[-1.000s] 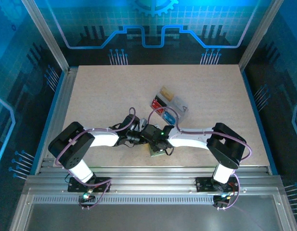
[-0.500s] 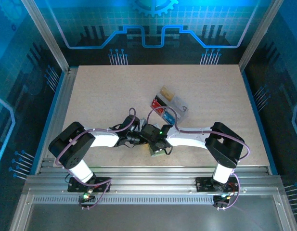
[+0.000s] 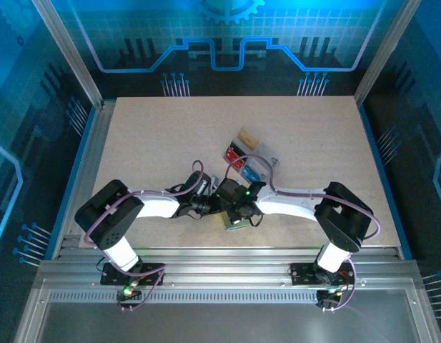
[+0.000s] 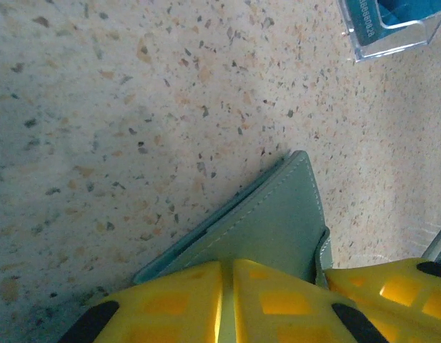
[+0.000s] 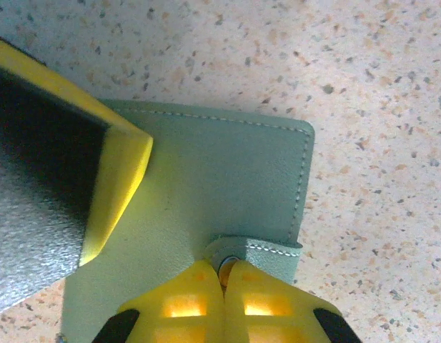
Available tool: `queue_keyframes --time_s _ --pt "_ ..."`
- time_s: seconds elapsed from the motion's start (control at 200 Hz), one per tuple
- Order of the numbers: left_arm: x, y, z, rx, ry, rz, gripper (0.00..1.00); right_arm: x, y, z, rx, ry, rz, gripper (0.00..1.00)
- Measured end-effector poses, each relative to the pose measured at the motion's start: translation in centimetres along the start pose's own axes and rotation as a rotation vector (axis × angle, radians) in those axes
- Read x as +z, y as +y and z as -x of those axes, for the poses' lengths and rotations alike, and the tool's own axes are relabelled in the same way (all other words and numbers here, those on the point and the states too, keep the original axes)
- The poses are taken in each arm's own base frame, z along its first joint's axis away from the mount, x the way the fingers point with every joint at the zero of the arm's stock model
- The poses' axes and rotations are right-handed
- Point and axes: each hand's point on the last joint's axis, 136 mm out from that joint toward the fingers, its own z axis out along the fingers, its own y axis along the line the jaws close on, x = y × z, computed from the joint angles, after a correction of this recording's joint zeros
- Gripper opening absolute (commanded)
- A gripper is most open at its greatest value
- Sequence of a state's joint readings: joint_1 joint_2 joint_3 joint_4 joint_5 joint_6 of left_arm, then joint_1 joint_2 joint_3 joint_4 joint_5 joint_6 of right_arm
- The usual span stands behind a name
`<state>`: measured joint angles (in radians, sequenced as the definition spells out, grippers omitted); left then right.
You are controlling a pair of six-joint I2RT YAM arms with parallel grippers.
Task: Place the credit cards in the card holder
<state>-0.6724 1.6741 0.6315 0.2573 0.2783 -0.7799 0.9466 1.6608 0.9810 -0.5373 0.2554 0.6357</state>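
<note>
Holder (image 5: 227, 171) near counter's (image 3: 149, 143) near edge. Right hand (image 5: 221, 279) closed on tab (image 5: 266, 248); left hand (image 4: 227, 279) slightly open, pressing on holder. Peel tab up gently, holder pinned flat.

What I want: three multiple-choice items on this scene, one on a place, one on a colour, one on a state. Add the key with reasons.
1. In the top view, the clear tray appears: A lower in the picture than the card holder; B higher in the picture than it; C stacked on top of it.
2. The card holder is: A red; B black; C sage green.
3. The right jaws are: A shut on the snap tab; B wide open; C shut on a blue card.
Key: 1 B, the tray sits beyond the holder, apart from it; 2 C, both wrist views show its green stitched surface; 3 A, the yellow fingers meet around the tab.
</note>
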Motion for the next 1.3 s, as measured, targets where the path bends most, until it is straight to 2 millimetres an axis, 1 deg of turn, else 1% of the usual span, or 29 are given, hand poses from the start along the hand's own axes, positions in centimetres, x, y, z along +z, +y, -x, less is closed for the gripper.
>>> queue_keyframes --time_s 0.215,0.53,0.645,0.775,0.85,0.931,0.946,1.031,1.081,1.191,1.301 --pt "0.2 0.0 0.1 -0.012 -0.03 0.024 0.13 -0.6 -0.6 0.5 0.086 -0.014 0.143 0.0" --pt "0.9 -0.6 0.5 0.01 -0.057 0.054 0.12 -0.6 -2.1 0.0 0.191 -0.024 0.284 0.0" --pt "0.9 -0.6 0.4 0.013 -0.057 0.057 0.11 -0.8 -2.6 -0.2 0.218 -0.035 0.3 0.0" --pt "1.0 -0.6 0.4 0.015 -0.059 0.062 0.1 -0.6 -4.6 -1.4 0.277 -0.026 0.269 0.0" --pt "1.0 -0.7 0.4 0.017 -0.062 0.068 0.1 -0.6 -5.4 -1.9 0.295 -0.023 0.251 0.0" --pt "1.0 -0.6 0.4 0.019 -0.064 0.073 0.11 -0.6 -5.6 -2.1 0.298 -0.022 0.24 0.0" --pt "1.0 -0.6 0.4 0.019 -0.065 0.074 0.11 -0.6 -5.6 -2.1 0.295 -0.022 0.238 0.02" --pt "1.0 -0.6 0.4 0.021 -0.067 0.077 0.11 -0.7 -5.3 -2.4 0.257 -0.024 0.21 0.26" --pt "1.0 -0.6 0.4 0.022 -0.068 0.078 0.11 -1.0 -4.5 -2.5 0.216 -0.029 0.199 0.34" --pt "1.0 -0.6 0.4 0.022 -0.069 0.078 0.11 -2.0 -2.5 -2.0 0.111 -0.065 0.198 0.42" --pt "1.0 -0.6 0.4 0.024 -0.07 0.08 0.11 -2.6 -1.6 -1.1 0.064 -0.103 0.186 0.45"
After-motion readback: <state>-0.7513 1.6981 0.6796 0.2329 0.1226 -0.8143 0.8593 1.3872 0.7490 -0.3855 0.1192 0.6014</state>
